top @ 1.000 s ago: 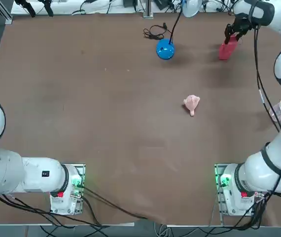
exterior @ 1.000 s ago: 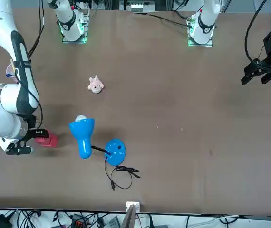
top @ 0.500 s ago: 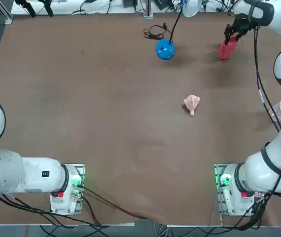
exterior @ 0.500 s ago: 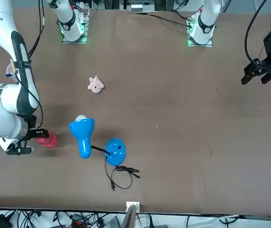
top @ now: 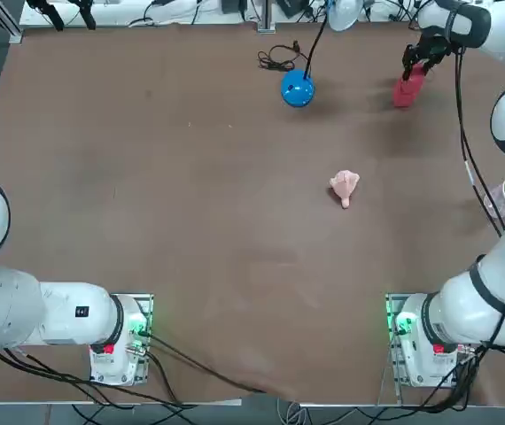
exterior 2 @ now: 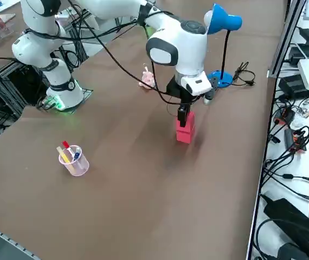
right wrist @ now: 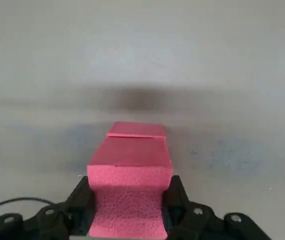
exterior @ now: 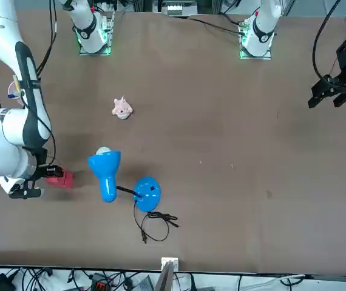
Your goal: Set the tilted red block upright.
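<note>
The red block [exterior 2: 185, 129] is a small red cuboid at the far right of the table, near the back edge. My right gripper [exterior 2: 182, 114] comes down from above and is shut on its upper end. In the right side view it stands close to upright, its lower end well clear of the table. From overhead the red block [top: 407, 88] shows just below my right gripper [top: 415, 65]. The wrist view has the red block [right wrist: 131, 165] filling the gap between the black fingers [right wrist: 81, 199].
A blue desk lamp stands left of the block, base [top: 297, 88] on the table and shade [exterior: 104, 167] leaning over it, with its cable [top: 277, 60] coiled behind. A pale pink toy [top: 345, 187] lies mid-table. A clear cup of pens [exterior 2: 73, 160] stands near the right edge.
The gripper has stayed almost still with the block in it. From overhead the block looks the same as a second ago.
</note>
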### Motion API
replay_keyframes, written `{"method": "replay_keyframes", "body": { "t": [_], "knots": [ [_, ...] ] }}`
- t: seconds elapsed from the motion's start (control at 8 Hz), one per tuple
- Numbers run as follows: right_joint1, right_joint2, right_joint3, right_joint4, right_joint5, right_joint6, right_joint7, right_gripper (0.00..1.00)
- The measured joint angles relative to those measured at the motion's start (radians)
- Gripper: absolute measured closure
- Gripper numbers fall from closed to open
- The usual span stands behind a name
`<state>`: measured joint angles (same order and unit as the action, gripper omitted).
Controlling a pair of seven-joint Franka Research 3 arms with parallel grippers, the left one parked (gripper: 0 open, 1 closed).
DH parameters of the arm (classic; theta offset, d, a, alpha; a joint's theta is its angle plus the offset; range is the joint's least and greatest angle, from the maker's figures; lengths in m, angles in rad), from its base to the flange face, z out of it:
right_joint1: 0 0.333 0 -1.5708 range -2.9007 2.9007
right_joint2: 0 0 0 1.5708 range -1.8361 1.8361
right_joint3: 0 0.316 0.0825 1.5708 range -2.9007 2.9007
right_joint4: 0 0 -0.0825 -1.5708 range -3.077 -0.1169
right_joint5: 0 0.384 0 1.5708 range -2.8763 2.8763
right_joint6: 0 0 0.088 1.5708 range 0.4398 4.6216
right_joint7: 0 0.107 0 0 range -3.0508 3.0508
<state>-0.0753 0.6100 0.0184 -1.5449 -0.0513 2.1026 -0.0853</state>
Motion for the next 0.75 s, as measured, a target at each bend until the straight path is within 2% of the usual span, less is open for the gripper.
{"method": "replay_keyframes", "body": {
  "t": [0.75],
  "knots": [
    [0.002,0.002,0.003,0.0,0.0,0.001,0.0,0.32]
  ]
}}
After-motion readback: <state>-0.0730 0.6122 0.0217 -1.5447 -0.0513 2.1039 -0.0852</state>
